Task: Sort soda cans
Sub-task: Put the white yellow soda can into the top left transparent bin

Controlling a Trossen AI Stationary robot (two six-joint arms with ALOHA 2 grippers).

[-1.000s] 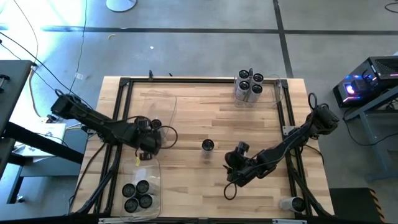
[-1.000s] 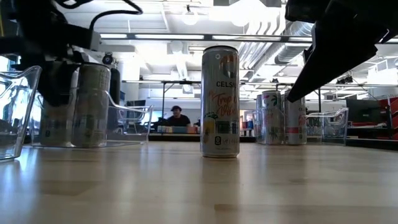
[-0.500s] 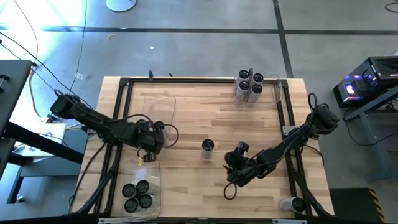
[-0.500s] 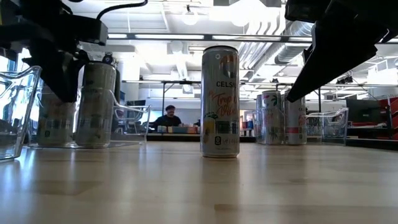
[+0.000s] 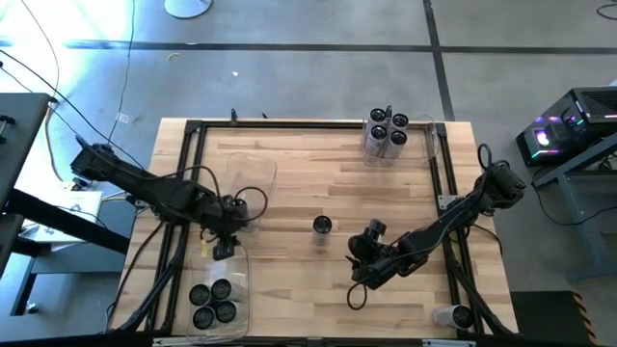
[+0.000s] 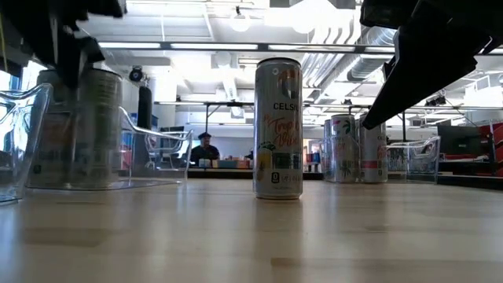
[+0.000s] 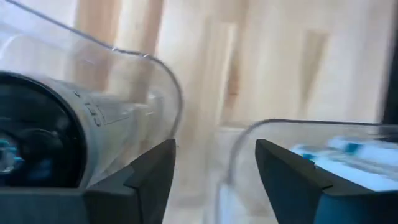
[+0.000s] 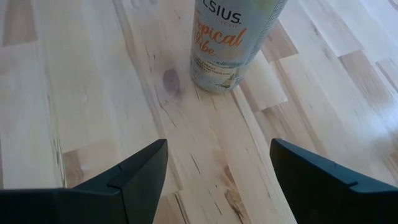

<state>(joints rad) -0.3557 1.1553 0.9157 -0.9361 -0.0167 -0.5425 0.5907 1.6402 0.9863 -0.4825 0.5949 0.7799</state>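
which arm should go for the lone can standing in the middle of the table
The right. Its open gripper already faces the pale printed aluminium can nearby, with nothing between. The left gripper hangs beside the clear plastic bin, farther off.

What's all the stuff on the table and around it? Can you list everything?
lone can: one, pale with orange writing, upright mid-table.
far-right cans: four, silvery with dark tops, in a clear bin.
near-left cans: four, silvery with dark tops, in a clear bin.
left-middle cans: two seen, silvery, in a clear bin.
fallen can: one, silvery, lying by the near-right corner.
clear bins: three, see-through.
table: one, light wood, black frame.
person: one, dark clothes, far back in the room.
left gripper: open, beside the left-middle bin.
right gripper: open, facing the lone can.
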